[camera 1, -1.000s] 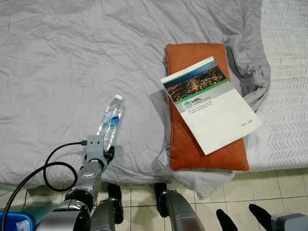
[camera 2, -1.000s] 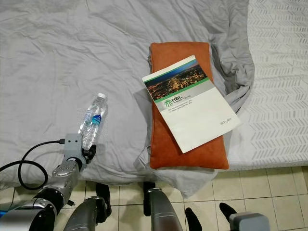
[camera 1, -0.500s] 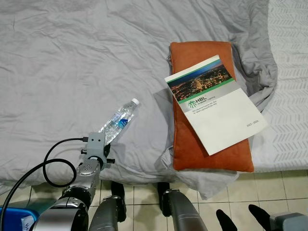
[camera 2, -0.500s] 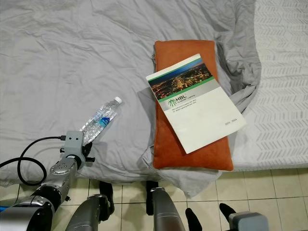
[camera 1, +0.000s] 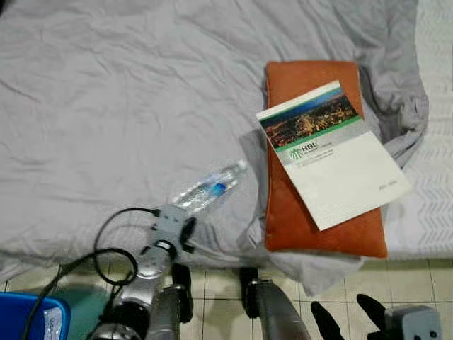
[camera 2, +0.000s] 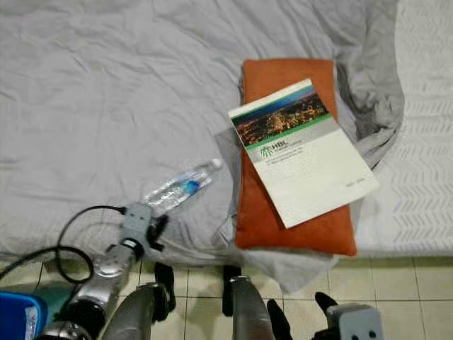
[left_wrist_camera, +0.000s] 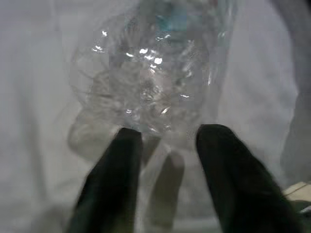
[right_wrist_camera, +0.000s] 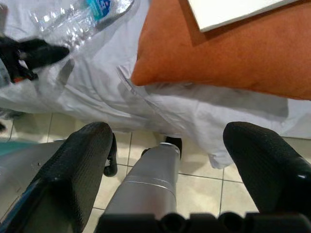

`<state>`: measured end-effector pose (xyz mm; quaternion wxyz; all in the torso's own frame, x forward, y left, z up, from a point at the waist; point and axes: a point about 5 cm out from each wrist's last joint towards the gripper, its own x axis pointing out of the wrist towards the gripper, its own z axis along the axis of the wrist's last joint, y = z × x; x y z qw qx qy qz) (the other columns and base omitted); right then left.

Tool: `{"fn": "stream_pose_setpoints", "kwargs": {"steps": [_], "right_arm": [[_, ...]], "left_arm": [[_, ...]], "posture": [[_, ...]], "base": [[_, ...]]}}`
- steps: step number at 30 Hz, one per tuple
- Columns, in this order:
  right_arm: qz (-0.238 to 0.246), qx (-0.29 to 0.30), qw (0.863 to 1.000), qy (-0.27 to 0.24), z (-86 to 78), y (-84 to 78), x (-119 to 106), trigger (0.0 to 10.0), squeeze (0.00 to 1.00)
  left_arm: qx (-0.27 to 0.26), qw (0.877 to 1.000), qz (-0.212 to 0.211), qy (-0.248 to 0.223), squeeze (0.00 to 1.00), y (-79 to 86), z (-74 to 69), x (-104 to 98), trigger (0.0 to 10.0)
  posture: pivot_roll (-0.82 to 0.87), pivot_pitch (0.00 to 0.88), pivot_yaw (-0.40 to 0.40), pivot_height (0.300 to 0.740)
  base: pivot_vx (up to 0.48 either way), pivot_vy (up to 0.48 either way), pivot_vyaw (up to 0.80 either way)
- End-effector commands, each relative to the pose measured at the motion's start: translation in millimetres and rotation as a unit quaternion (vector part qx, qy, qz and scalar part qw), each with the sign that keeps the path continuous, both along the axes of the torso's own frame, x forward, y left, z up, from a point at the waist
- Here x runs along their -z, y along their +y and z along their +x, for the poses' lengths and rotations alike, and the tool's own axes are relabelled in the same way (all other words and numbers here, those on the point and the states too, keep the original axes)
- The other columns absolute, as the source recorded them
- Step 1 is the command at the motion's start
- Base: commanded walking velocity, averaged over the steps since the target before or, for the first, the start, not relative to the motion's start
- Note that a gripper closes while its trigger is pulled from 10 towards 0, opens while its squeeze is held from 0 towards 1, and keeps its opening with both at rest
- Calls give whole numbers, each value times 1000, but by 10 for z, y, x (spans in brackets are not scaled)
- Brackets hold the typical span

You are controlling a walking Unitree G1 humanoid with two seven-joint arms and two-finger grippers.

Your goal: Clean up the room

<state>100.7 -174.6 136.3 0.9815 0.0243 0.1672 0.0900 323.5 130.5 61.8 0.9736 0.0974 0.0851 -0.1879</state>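
Bottle (camera 1: 207, 191) base at open left pincer (left_wrist_camera: 165, 150), not yet lifted off bed (camera 1: 92, 106) for disposal; right pincer (right_wrist_camera: 170, 145) idle, released.

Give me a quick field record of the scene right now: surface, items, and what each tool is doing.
surface: bed with grey sheet, tiled floor below
bottle: clear plastic bottle lying on its side on the sheet, cap toward the pillow
pillow: orange pillow near the bed edge
booklet: white booklet resting askew on the pillow
left tool: left tool at the bottle's base, fingers either side of it
right tool: right tool open, raised over the floor
bin: blue container on the floor
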Motion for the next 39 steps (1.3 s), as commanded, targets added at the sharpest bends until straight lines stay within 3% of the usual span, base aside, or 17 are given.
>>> {"fn": "stream_pose_setpoints", "kwargs": {"steps": [1,8,15,17,21,23,26,27,29,34,35,36,39], "right_arm": [[2,5,1000,21,-19,9,94,10000,0],[5,5,1000,18,0,48,116,10000,0],[3,7,1000,23,-32,43,138,10000,0],[5,8,1000,23,-26,63,150,10000,0],[9,9,1000,17,-10,84,147,10000,0],[11,10,1000,15,-14,95,141,10000,0],[22,7,1000,13,-43,145,114,10000,0],[22,7,1000,13,-43,145,114,10000,0],[31,7,999,15,-128,199,58,10000,0],[38,3,999,21,-268,255,-44,10000,0],[46,-13,999,22,-312,305,-78,10000,0],[63,-42,997,27,-398,407,-113,10000,0],[72,-50,996,35,-464,453,-118,10000,0]], "left_arm": [[-1,999,34,0,1000,137,13,-30,10000],[-39,996,82,-1,1000,415,147,-124,10000],[-39,996,84,-2,1000,468,209,-241,10000],[-22,998,63,-13,1000,462,311,-398,10000],[-10,997,66,-26,1000,489,432,-573,10000],[5,997,69,-26,1000,461,498,-644,10000],[74,996,58,11,1000,237,506,-567,10000],[74,996,58,11,1000,237,506,-567,10000],[111,989,88,45,1000,77,490,-457,10000],[107,988,102,54,973,63,512,-461,10000],[96,989,105,45,0,70,541,-503,10000],[63,991,114,6,0,94,636,-674,10000],[52,989,134,-28,0,102,698,-815,10000]], "posture": [[-269,584,-29,740],[-279,583,-23,740],[-276,583,-16,740],[-269,581,-7,740],[-266,577,-1,740],[-263,579,2,740],[-270,590,6,740],[-270,590,6,740],[-301,615,14,740],[-341,644,19,740],[-354,651,20,740],[-371,666,17,740],[-374,683,20,740]], "base": [[0,0,0],[0,0,0],[0,0,0],[0,0,0],[0,0,0],[0,0,0],[0,0,0],[0,0,0],[0,0,0],[0,0,0],[0,0,0],[0,0,0],[0,0,0]]}}
